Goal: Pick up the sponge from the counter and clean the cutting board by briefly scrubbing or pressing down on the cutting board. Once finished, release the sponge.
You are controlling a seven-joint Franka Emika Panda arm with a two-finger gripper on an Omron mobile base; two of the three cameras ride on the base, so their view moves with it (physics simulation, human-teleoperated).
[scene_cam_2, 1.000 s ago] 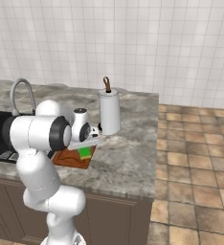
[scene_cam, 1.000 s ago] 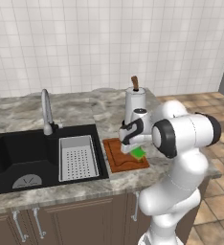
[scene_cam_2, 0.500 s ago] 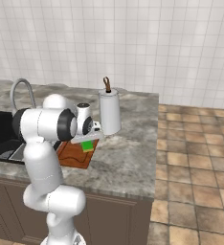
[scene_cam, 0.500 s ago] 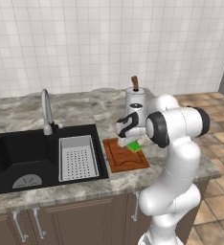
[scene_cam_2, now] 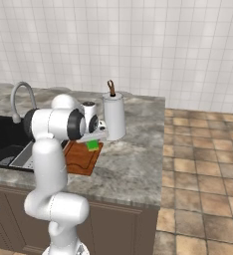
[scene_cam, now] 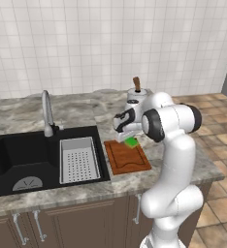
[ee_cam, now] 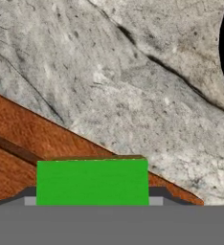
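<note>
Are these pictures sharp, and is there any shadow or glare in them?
Left base view: sharp, evenly lit, no glare; sink basin dark. Right base view: same flat light. Hand view: counter texture looks soft and stretched; sponge is a flat green patch without shading.

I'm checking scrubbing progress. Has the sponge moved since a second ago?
Yes. The sponge has shifted along the cutting board, away from its front edge toward the back corner.

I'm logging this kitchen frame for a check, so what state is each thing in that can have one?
Sponge: held in the claw, over the far corner of the board.
Board: flat on the counter, right of the sink.
Claw: shut on the sponge.
Sink: no water seen; grey tray sits inside.
Faucet: no water seen running.
Paper towel holder: upright.
</note>
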